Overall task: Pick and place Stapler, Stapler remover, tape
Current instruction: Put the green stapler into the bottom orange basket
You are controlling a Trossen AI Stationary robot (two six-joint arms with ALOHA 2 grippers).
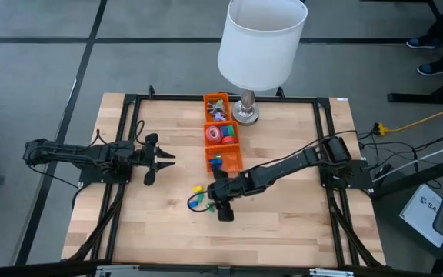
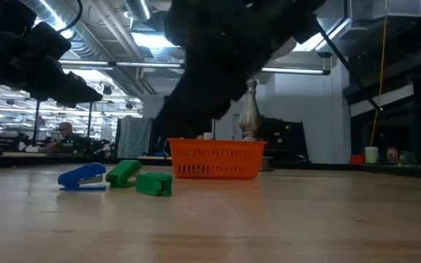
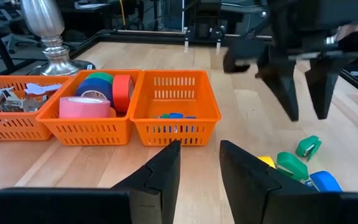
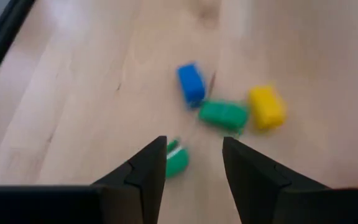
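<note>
Several tiny staplers lie loose on the wood: blue [image 4: 191, 84], green [image 4: 222, 115], yellow [image 4: 266, 107] and another green [image 4: 176, 160], seen together in the high view [image 1: 198, 198]. My right gripper [image 4: 194, 168] hangs open above them, fingers pointing down, touching nothing. In the left wrist view it [image 3: 303, 93] stands clear of the table. Tape rolls [image 3: 82, 107] fill the middle basket compartment [image 1: 220, 134]. Metal staple removers [image 3: 5, 96] lie in the far one, and more small staplers [image 3: 173, 116] in the near one. My left gripper [image 1: 164, 159] waits open at the left of the table.
The three-part orange basket [image 1: 235, 160] runs near to far at the table's middle. A lamp stands just right of its far end, its base [image 1: 244, 114] on the wood and its white shade [image 1: 261, 38] overhanging. A black frame [image 1: 129, 100] edges the table. Bare wood lies near the front edge.
</note>
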